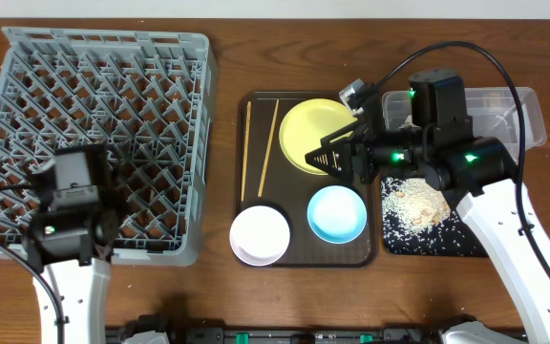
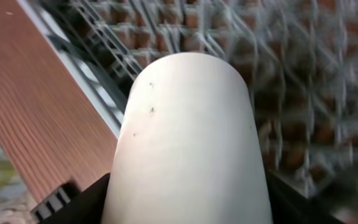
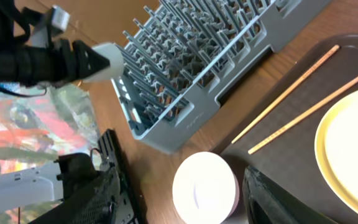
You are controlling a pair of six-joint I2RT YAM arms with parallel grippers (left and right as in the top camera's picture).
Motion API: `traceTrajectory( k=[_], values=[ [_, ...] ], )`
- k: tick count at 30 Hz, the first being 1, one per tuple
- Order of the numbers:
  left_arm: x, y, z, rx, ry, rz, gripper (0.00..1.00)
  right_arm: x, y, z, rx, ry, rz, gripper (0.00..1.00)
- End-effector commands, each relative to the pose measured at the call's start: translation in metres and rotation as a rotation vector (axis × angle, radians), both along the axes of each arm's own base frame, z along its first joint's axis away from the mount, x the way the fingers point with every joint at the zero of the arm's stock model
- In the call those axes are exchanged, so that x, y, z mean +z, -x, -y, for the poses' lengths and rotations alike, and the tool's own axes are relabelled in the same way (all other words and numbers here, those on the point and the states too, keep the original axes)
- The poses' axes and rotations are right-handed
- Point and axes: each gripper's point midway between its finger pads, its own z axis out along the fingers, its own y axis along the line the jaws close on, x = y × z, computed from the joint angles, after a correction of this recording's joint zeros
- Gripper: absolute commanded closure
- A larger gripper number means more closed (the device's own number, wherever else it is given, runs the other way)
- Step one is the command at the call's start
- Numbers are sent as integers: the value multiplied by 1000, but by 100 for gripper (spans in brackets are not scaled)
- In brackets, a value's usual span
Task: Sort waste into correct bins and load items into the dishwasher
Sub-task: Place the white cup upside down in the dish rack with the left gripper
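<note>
At the table's left: a square grey plastic dish rack (image 1: 160,76), gridded with upright pegs. Beside it, a flat brown serving tray (image 1: 299,253) bearing a round yellow plate (image 1: 318,134), a glossy cream-white bowl (image 1: 260,235), a light blue bowl (image 1: 337,213) and two thin wooden chopsticks (image 1: 247,148) lying side by side. Farther right, beige rice-like grains (image 1: 413,203) scattered in a shallow black tray (image 1: 428,247), with a clear plastic tub (image 1: 528,115) behind.

Clamped in the left gripper (image 3: 95,61): a smooth white cup (image 2: 188,137), above the rack near its rim. Over the yellow plate, the right gripper (image 1: 327,158), fingers spread wide, grasping nothing.
</note>
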Motion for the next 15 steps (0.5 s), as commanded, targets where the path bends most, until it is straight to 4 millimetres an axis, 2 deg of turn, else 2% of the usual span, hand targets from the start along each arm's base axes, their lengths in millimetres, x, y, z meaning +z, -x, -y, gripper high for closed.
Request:
traceTrajectory(
  k=[1, 4, 8, 15],
  values=[
    [5, -1, -23, 114, -26, 38, 42, 5, 5, -3, 21, 3, 28, 38],
    [-3, -7, -34, 161, 16, 49, 42, 4, 6, -2, 21, 5, 21, 38],
    [-24, -13, -38, 191, 133, 27, 42, 2, 8, -2, 22, 9, 8, 38],
    [-60, -11, -52, 285, 310, -19, 42, -2, 12, 0, 25, 20, -15, 38]
  ],
)
